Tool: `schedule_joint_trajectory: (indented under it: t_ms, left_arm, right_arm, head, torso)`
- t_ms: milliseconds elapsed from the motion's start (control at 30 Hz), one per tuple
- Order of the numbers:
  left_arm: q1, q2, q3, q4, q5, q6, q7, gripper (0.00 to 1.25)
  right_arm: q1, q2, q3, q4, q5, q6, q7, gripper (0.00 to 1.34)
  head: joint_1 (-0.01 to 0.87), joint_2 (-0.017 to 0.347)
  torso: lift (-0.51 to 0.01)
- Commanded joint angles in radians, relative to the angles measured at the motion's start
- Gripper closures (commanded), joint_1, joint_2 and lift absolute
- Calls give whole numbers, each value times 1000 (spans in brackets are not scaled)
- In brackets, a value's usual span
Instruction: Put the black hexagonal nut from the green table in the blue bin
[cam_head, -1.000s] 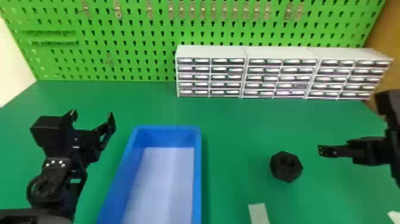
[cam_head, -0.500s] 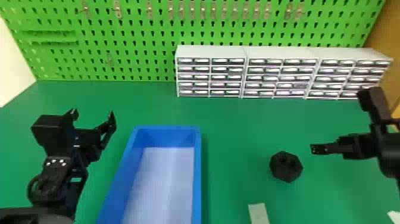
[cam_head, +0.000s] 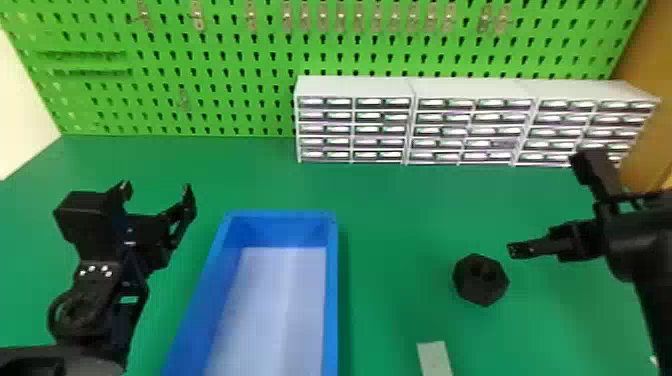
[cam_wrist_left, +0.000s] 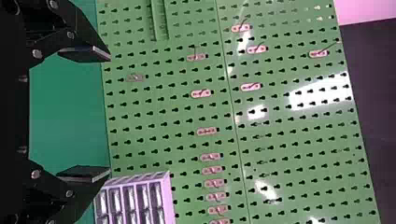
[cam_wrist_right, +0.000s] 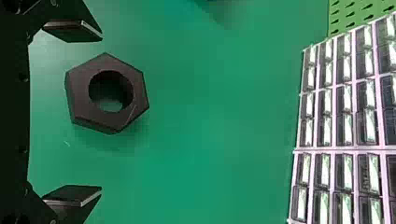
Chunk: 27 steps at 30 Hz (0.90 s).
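One black hexagonal nut lies flat on the green table in the head view, to the right of the blue bin and well apart from it. The right gripper is near the nut, holding nothing; the left gripper is parked on the bin's other side. The bin's near end is cut off by the bottom edge, as is a pale strip, and the nut's hole is hard to make out against its dark top.

The left wrist view has the left gripper's fingers spread with nothing between them, facing the pegboard and part of the drawers.

In the right wrist view the right gripper's fingers stand wide apart, not touching the nut, which sits closer to one of them. I'd expect it to be stiff, fairly light and hard to break, perhaps a bit slippery on its smooth sides. Two opposite flat sides look the best hold; corners could make it twist. Its underside is hidden, and a dark patch at the edge is too cut off to name.
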Motion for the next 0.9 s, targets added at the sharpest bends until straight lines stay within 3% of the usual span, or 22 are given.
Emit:
schedule_joint_trajectory:
  t_ms: [0,467,867]
  left_arm:
    - [-1,0,0,1,0,-2,-1,397]
    - [-12,0,-5,8,0,-11,-1,397]
    - [-26,0,-15,22,5,-19,1,397]
  right_arm:
    - [-33,3,12,63,29,-17,7,144]
    - [-123,-17,133,266,57,-52,27,144]
    - [-154,-9,167,336,64,-83,26,144]
  head:
    - [657,57]
    - [657,57]
    - [657,57]
  torso:
    - [-95]
    - [-95]
    - [-95]
